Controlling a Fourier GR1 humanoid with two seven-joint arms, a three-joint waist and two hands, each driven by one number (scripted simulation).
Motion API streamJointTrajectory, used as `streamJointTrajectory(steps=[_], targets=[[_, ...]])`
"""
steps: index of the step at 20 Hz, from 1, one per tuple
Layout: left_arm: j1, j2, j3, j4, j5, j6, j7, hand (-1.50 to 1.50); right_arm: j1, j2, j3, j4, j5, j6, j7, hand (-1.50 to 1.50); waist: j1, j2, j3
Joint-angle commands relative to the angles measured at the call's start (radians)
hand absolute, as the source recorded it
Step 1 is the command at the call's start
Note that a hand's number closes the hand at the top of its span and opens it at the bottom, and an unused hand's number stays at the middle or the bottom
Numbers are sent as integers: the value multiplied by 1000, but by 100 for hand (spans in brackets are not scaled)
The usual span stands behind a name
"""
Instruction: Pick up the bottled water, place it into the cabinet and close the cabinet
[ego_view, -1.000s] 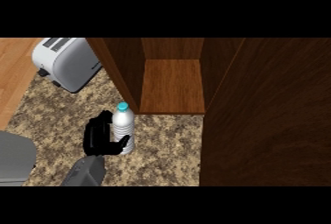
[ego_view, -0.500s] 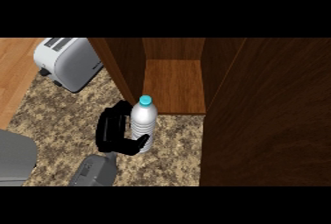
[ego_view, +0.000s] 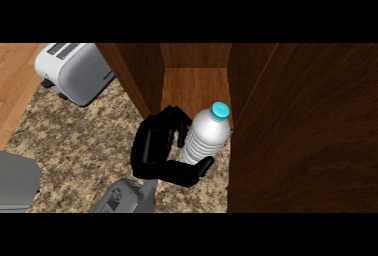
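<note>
Black and curled, the left hand (ego_view: 151, 150) is gripping the bottle (ego_view: 205, 135) in the head view. Its fingers (ego_view: 166, 120) are wrapping round the bottle's far side and its thumb is hooking the near side. The bottle, blue cap (ego_view: 220, 110) uppermost, is sitting at the open cabinet's (ego_view: 196, 82) mouth, just beside a dark wood panel (ego_view: 303, 130). A toaster (ego_view: 74, 70) is standing on the counter (ego_view: 66, 130).

Grey forearm (ego_view: 122, 199), black left hand (ego_view: 151, 156) w/ fingers (ego_view: 168, 118).
</note>
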Motion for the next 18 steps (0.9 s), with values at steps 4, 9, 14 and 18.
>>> streamJointTrajectory(steps=[4, 9, 14, 18], targets=[[-233, -1, -119, -17, 6, 345, 114, 150, 1, -16, -26, -108, -72, 10, 64, -150, -22, 4, 0], [-329, -1, -81, 40, 1, 387, 160, 150, -66, -10, -67, -67, -99, -9, 82, -150, -13, 4, 0], [-425, -1, -58, 188, 28, 419, 126, 150, -59, -5, -65, -90, -101, -2, 109, -150, -19, 5, -1], [-502, -1, -42, 288, 16, 412, 162, 150, -52, -16, -103, -125, -143, -10, 134, -150, -17, 6, -1]])
